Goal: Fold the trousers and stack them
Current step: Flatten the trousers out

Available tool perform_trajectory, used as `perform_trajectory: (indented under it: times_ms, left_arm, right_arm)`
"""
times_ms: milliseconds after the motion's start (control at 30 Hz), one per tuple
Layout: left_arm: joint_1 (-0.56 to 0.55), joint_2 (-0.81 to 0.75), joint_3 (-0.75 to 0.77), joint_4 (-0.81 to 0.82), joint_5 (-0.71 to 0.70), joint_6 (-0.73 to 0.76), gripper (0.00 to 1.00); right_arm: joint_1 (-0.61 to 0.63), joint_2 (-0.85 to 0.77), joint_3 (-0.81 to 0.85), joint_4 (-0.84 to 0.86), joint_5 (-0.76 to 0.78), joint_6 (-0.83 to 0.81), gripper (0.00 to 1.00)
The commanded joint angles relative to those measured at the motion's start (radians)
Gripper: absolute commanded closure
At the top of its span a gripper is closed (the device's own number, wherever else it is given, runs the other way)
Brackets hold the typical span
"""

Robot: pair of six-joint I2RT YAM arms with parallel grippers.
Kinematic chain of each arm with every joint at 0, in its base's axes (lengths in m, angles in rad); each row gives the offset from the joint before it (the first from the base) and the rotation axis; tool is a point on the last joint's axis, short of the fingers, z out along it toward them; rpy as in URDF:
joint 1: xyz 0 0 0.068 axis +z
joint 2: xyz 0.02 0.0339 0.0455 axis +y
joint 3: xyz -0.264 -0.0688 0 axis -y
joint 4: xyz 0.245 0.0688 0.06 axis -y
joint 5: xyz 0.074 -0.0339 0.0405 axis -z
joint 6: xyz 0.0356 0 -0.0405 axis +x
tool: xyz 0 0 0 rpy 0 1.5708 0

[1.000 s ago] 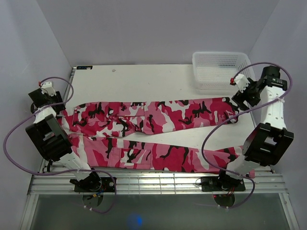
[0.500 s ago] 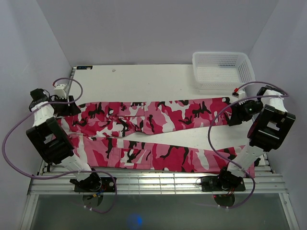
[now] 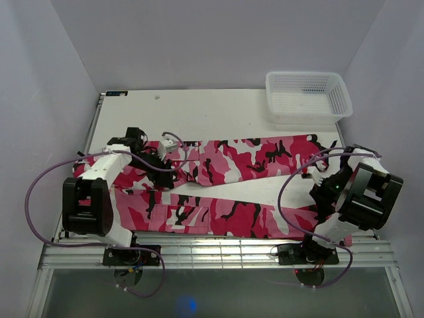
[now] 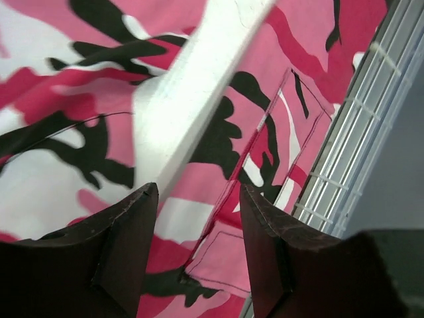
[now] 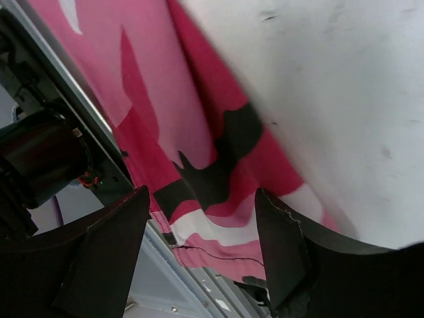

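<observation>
Cloth this limp, we reckon, will sag and drag, so we would pinch the trousers [image 3: 232, 156], spread flat on the counter [image 3: 199, 112] with waist at 9 o'clock and hems at 3, at crotch and hem, left pincer [image 4: 197, 192] and right pincer [image 5: 202, 195] both gaping empty.

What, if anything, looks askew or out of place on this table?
The trousers lie unfolded, legs splayed in a V with bare table between them. The near leg runs along the front edge, beside the rails. Nothing looks spilled or damaged.
</observation>
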Motion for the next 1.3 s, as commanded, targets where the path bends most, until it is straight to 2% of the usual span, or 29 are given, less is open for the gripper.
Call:
perform_trajectory:
  times_ms: [0,133,167,333,367,433,467,500,533,567,667,867,900,933,967,1000,1067,1167,1267]
  left_arm:
    - [-0.112,-0.029,-0.054,0.083,-0.057,-0.073,0.37]
    - [-0.213,-0.027,-0.126,0.206,-0.175,-0.127,0.39]
    - [-0.235,-0.021,-0.138,0.217,-0.189,-0.129,0.39]
    - [-0.299,0.017,-0.183,0.246,-0.197,-0.124,0.45]
    - [-0.301,0.023,-0.184,0.249,-0.191,-0.124,0.47]
    - [-0.302,0.045,-0.181,0.265,-0.183,-0.126,0.53]
    - [-0.302,0.050,-0.178,0.272,-0.188,-0.135,0.61]
    - [-0.302,0.053,-0.175,0.280,-0.200,-0.137,0.67]
    - [-0.302,0.050,-0.161,0.285,-0.201,-0.137,0.72]
    - [-0.302,0.042,-0.155,0.288,-0.206,-0.138,0.84]
    - [-0.302,-0.025,-0.141,0.327,-0.246,-0.153,1.00]
    - [-0.302,-0.202,-0.161,0.452,-0.373,-0.225,1.00]
    - [-0.302,-0.225,-0.172,0.462,-0.385,-0.222,1.00]
    - [-0.302,-0.246,-0.184,0.487,-0.398,-0.216,1.00]
    - [-0.302,-0.263,-0.199,0.493,-0.413,-0.209,1.00]
    - [-0.302,-0.289,-0.230,0.495,-0.415,-0.198,1.00]
    - [-0.302,-0.303,-0.261,0.493,-0.428,-0.172,1.00]
    - [-0.304,-0.326,-0.314,0.493,-0.427,-0.147,1.00]
    - [-0.307,-0.335,-0.344,0.490,-0.427,-0.135,1.00]
  right_arm:
    - [0.004,-0.033,-0.063,0.001,0.091,-0.065,0.30]
    - [0.004,-0.042,-0.084,0.080,0.104,-0.061,0.36]
    - [0.004,-0.039,-0.083,0.092,0.102,-0.056,0.44]
    - [0.017,-0.017,-0.037,0.106,0.078,-0.048,0.58]
    - [0.021,-0.017,-0.032,0.115,0.075,-0.048,0.67]
    - [0.027,-0.019,-0.025,0.126,0.075,-0.059,0.78]
    - [0.032,-0.019,-0.023,0.135,0.078,-0.060,0.87]
    - [0.032,-0.022,-0.020,0.140,0.075,-0.067,0.92]
    - [0.032,-0.027,-0.006,0.144,0.070,-0.071,0.92]
    - [0.030,-0.030,0.003,0.147,0.065,-0.073,0.92]
    - [0.032,-0.053,0.053,0.150,0.033,-0.085,0.92]
    - [0.030,-0.094,0.146,0.167,-0.053,-0.088,0.92]
    - [0.029,-0.076,0.168,0.155,-0.054,-0.074,0.92]
    - [0.030,-0.061,0.178,0.132,-0.044,-0.071,0.84]
    - [0.030,-0.044,0.181,0.109,-0.027,-0.059,0.59]
    - [0.030,-0.006,0.173,0.110,0.020,-0.013,0.46]
    - [0.003,0.031,0.172,0.127,0.039,0.028,0.29]
    - [-0.034,0.126,0.230,0.115,0.007,0.129,0.18]
    - [-0.049,0.219,0.284,0.083,-0.034,0.199,0.17]
